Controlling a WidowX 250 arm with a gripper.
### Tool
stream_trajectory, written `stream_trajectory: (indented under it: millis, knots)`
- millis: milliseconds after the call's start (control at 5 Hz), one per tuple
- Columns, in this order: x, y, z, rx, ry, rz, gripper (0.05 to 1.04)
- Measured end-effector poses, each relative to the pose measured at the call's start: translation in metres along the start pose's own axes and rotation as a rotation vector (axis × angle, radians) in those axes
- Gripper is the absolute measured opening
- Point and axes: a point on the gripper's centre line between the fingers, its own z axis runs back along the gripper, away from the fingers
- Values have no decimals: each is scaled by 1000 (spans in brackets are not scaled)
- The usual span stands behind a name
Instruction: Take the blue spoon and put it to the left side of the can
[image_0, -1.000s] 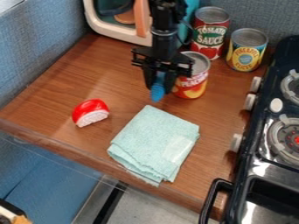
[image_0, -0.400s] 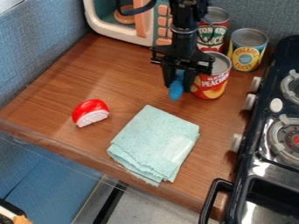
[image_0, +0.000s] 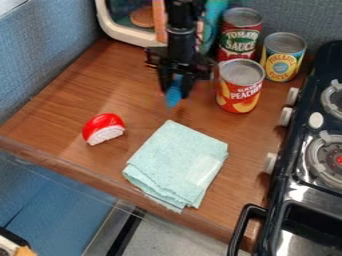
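Clasping the blue spoon (image_0: 173, 98) between its two fingers, the black gripper (image_0: 175, 90) is closed down on it, with the blue end poking out below the fingertips. Spoon and gripper are left of the front can (image_0: 240, 94) as the camera sees it, apart from it; whether the spoon touches the desk (image_0: 80, 82) is hard to tell.

That can has a printed label, pale lettering on red above orange and yellow fruit. Behind it, the tall red can (image_0: 241, 36) bears large pale letters on a dark green patch, and the yellow can (image_0: 282, 59) has a round blue emblem with lettering.

The arm (image_0: 182, 31) comes in from the top edge and hangs nearly upright, gripper pointing down. Nearer the camera lies a folded pale green cloth (image_0: 177, 162), with a red and white toy piece (image_0: 103, 128) to its left. The black stove (image_0: 302, 185) stands on the right.
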Motion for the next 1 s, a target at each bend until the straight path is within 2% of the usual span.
stream_trajectory:
  millis: [200,400,600,800,1000]
  knots:
    - [-5,9,-20,-9,37,-14,437]
    - [-8,7,-27,-27,40,-43,542]
    - [-13,6,-26,-26,27,-70,805]
    - [-16,3,-4,-39,5,-91,997]
    - [-13,1,40,-64,-76,-94,1000]
